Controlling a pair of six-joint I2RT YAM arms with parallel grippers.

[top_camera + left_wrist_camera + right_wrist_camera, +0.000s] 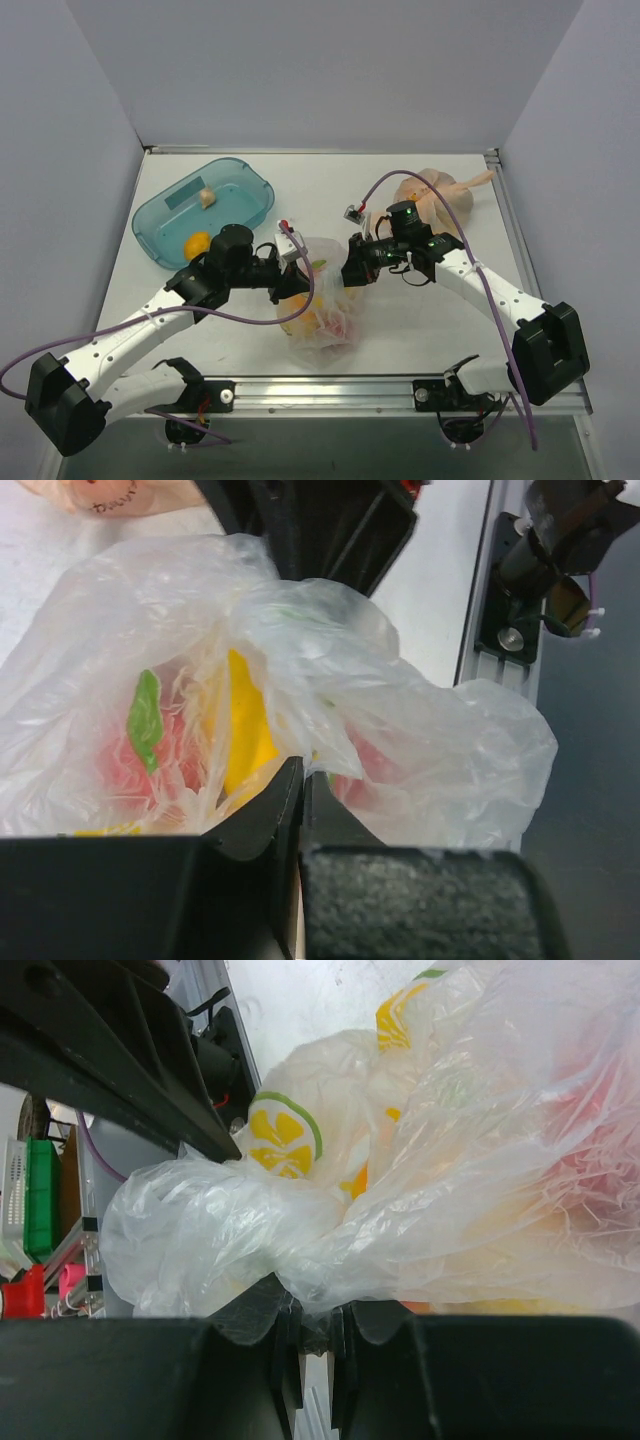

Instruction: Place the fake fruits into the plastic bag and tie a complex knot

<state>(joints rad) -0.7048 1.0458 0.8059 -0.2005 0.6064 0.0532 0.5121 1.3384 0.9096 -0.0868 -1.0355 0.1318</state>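
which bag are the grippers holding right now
The clear plastic bag at front centre, pinched by the left gripper and right gripper; the peach-orange bag lies apart at the far right.

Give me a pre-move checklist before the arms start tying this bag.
1. Left fingers shut on the plastic bag: ok.
2. Right fingers pinching bunched bag film: ok.
3. All fruits bagged: not ok; an orange fruit lies in the teal tray.
4. Bag mouth fully gathered: cannot tell.
5. Knot: not ok, none visible.
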